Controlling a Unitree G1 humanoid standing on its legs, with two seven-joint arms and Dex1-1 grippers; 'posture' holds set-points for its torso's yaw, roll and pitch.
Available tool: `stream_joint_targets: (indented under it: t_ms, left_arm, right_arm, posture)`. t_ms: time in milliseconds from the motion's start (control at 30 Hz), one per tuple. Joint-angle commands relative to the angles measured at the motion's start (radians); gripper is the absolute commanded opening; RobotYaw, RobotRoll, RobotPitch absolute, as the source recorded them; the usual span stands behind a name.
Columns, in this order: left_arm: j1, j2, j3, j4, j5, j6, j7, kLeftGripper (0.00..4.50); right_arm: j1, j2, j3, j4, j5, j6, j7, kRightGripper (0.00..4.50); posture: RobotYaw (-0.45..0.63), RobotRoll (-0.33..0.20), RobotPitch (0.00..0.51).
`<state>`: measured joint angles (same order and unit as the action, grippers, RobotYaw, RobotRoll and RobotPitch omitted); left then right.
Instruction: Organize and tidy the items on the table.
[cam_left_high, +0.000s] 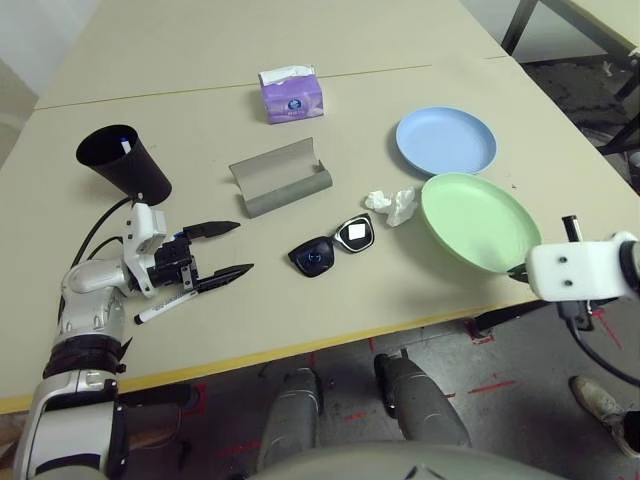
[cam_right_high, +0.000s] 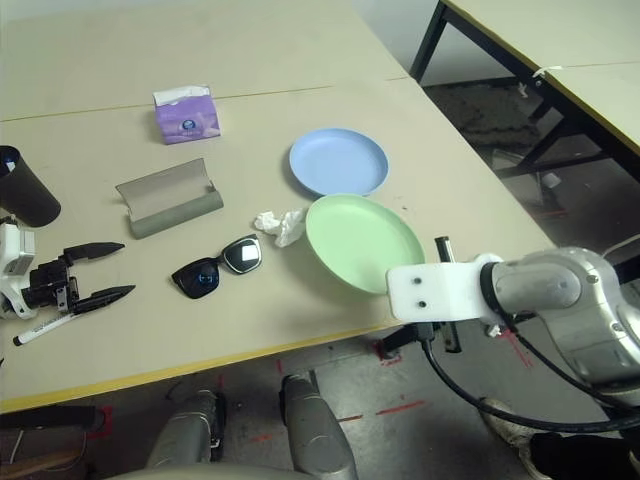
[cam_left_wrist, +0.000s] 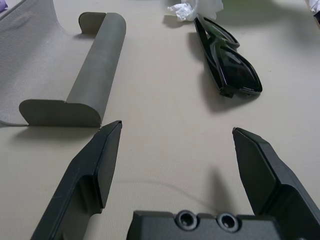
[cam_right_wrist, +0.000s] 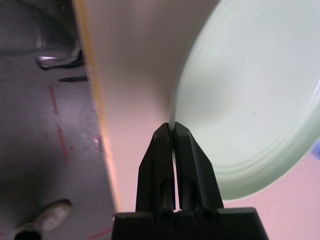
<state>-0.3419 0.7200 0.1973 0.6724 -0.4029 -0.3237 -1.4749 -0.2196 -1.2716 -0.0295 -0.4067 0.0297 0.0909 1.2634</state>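
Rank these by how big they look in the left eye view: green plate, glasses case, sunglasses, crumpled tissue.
1. green plate, though it is tilted and nearer, so it may look bigger.
2. glasses case
3. sunglasses, close to the case in length but slimmer.
4. crumpled tissue

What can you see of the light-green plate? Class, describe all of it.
The light-green plate is round and shallow with a raised rim, smooth and matte like plastic, and empty. It sits near the table's front edge, tilted, its near rim pinched between the shut fingers of the right gripper. Its far rim lies next to the light-blue plate; whether they touch is unclear. The crumpled white tissue lies just beside it.
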Motion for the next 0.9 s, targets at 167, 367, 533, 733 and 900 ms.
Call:
stream_joint_targets:
  t_ms: [167,367,533,733,900]
  left_arm:
    - [-0.016,-0.010,-0.006,0.027,0.011,-0.013,-0.003,4.50]
    - [-0.027,-0.017,-0.008,0.033,0.014,-0.015,-0.001,4.50]
    - [-0.016,-0.010,0.003,0.008,0.000,0.000,-0.002,4.50]
    - [0.022,0.008,0.023,-0.023,-0.012,0.010,0.002,4.50]
    - [0.049,0.014,0.038,-0.060,-0.020,0.025,0.014,4.50]
  right_arm:
    - [-0.225,-0.025,0.049,0.014,0.049,0.056,0.099,0.03]
    - [-0.513,0.086,0.200,0.272,-0.086,-0.073,0.117,0.03]
    - [-0.662,0.202,0.298,0.601,-0.230,-0.265,0.061,0.03]
    - [-0.774,0.321,0.362,0.902,-0.340,-0.434,-0.026,0.03]
    - [-0.864,0.402,0.405,1.114,-0.425,-0.553,-0.113,0.03]
  posture:
    - [-0.26,0.000,0.169]
    - [-0.26,0.000,0.173]
    - [-0.24,0.000,0.178]
    - [-0.21,0.000,0.183]
    - [-0.19,0.000,0.184]
